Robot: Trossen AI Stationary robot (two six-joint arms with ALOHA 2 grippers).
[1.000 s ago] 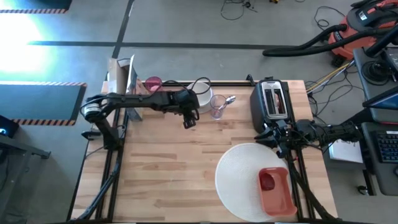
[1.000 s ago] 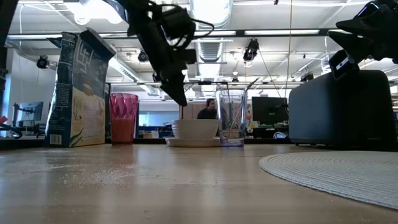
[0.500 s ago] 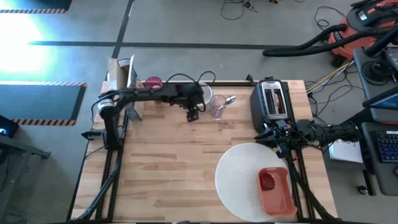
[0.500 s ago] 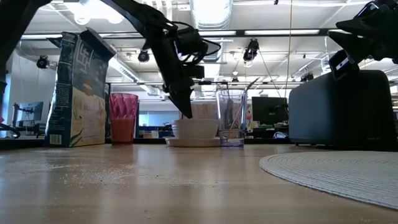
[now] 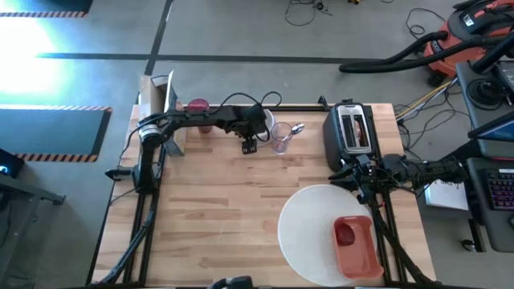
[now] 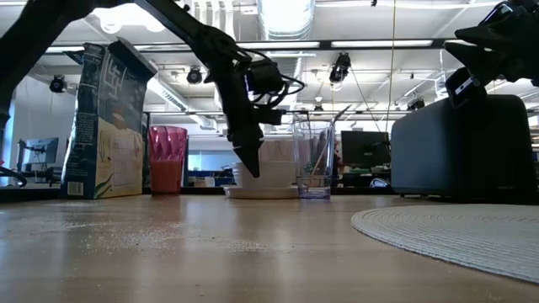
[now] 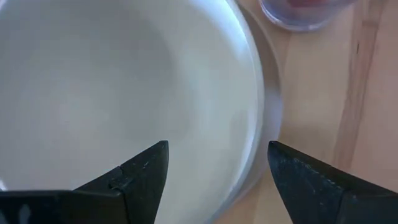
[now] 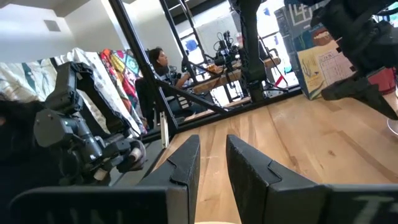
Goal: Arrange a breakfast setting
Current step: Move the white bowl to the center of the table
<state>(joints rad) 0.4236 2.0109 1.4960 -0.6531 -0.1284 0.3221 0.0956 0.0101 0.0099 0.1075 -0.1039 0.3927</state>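
Observation:
A white bowl [image 5: 265, 125] sits on a small pale plate [image 6: 261, 193] at the table's far side. My left gripper [image 5: 249, 146] is open just above the bowl's near rim. In the left wrist view [image 7: 217, 162] one finger stands over the bowl's inside [image 7: 124, 81] and the other outside the rim, over the plate [image 7: 272, 106]. A clear glass [image 5: 281, 140] with a metal spoon [image 5: 295, 128] stands right of the bowl. A pink cup [image 5: 197, 106] stands left of it. The white woven placemat [image 5: 309, 225] carries an orange-red container with a red fruit [image 5: 345, 234]. My right gripper [image 5: 351, 181] waits, slightly open, by the toaster.
A cereal box [image 5: 157, 100] stands at the far left corner. A black toaster [image 5: 352, 132] stands at the far right, with something brown in its slots. The table's middle and near left are bare wood [image 5: 209, 217]. A person sits in the room beyond [image 8: 158, 62].
My left gripper has gone toward the table's far edge and down, from the bare wood in front of the bowl to just over the bowl's near rim. Its arm has folded in closer to the far edge.

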